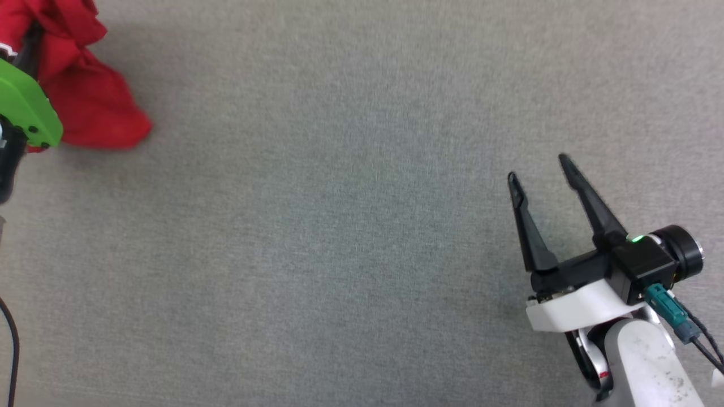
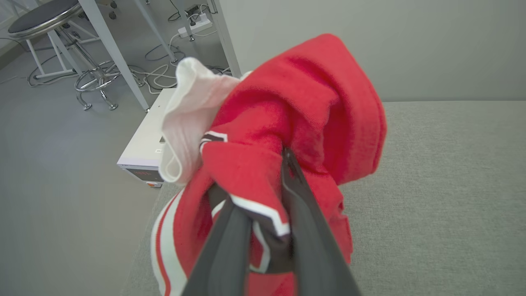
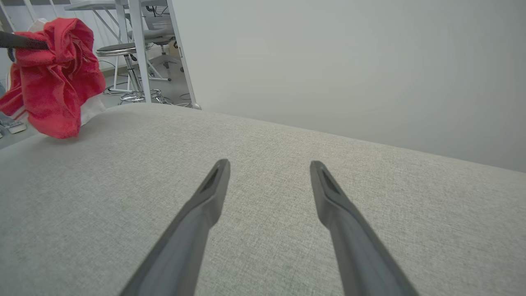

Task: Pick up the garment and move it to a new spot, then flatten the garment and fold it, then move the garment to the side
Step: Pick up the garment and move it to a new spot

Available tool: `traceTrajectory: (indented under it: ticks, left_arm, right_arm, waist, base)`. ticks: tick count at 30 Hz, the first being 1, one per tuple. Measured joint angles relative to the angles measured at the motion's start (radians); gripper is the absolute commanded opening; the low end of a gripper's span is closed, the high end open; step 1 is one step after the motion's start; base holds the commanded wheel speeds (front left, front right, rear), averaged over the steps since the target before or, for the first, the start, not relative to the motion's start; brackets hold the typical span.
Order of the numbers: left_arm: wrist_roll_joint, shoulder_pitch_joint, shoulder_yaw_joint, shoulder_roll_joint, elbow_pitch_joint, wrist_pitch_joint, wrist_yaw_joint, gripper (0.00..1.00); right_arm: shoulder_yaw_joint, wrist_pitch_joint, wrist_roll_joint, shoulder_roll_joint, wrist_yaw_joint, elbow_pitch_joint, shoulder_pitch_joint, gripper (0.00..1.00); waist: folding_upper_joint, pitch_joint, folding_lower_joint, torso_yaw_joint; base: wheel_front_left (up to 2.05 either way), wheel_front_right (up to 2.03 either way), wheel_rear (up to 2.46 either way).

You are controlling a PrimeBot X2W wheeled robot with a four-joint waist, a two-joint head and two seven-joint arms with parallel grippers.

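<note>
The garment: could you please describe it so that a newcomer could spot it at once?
Start from the wide grey fabric-covered table and look to its far left edge. There the left pincer grips a crumpled garment. Its bright red cloth, white sleeve and white-striped trim set it apart from the plain grey surface around it.

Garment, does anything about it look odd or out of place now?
Yes: the garment is a crumpled wad, not flat, pinched in the left gripper at the far left edge of the table, one white sleeve sticking out. No damage shows.
</note>
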Motion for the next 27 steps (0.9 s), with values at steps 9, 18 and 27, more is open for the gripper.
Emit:
traceTrajectory:
  ticks: [9,18,27]
  left_arm:
    - [0.090,0.012,-0.065,-0.007,-0.176,-0.095,0.017,0.00]
    - [0.140,0.041,-0.178,-0.055,-0.309,-0.049,0.026,0.00]
    - [0.209,0.097,-0.432,-0.177,-0.279,0.021,0.009,0.00]
  right_arm:
    - [-0.038,-0.006,0.009,0.048,0.000,0.043,0.070,1.00]
    - [-0.084,-0.006,0.012,0.063,0.000,0.034,0.108,1.00]
    - [-0.139,-0.008,0.009,0.069,0.000,0.029,0.126,1.00]
  waist:
    - [0.0000,-0.174,0.0000,0.000]
    - [0.0000,-0.292,-0.0001,-0.043]
    - [0.0000,-0.320,-0.0001,-0.159]
  base:
    - [0.00,0.00,0.00]
    - [0.00,0.00,0.00]
    - [0.00,0.00,0.00]
